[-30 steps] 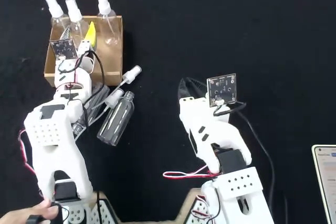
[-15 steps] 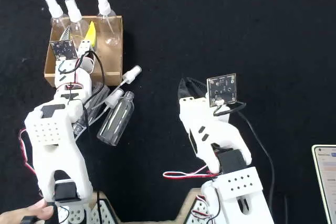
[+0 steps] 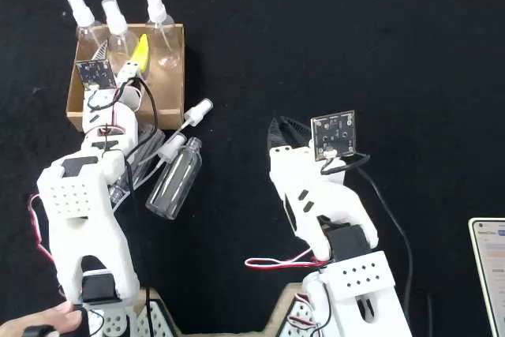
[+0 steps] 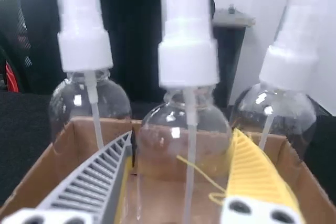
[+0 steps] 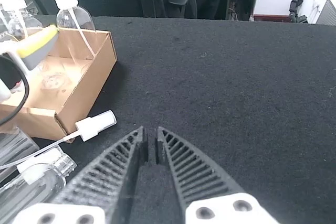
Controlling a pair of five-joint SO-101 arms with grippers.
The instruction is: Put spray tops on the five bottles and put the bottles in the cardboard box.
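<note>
Three bottles (image 3: 117,28) boxed, left gripper (image 4: 182,135) spread around the middle one, right gripper (image 5: 150,129) pressed together, empty. Next, I'd guess: back out and cap the loose bottles (image 3: 175,179).

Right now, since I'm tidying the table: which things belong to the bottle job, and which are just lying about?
Job: cardboard box, three capped bottles in it, two lying bottles, two spray tops beside the box.
Lying about: screened device.
</note>
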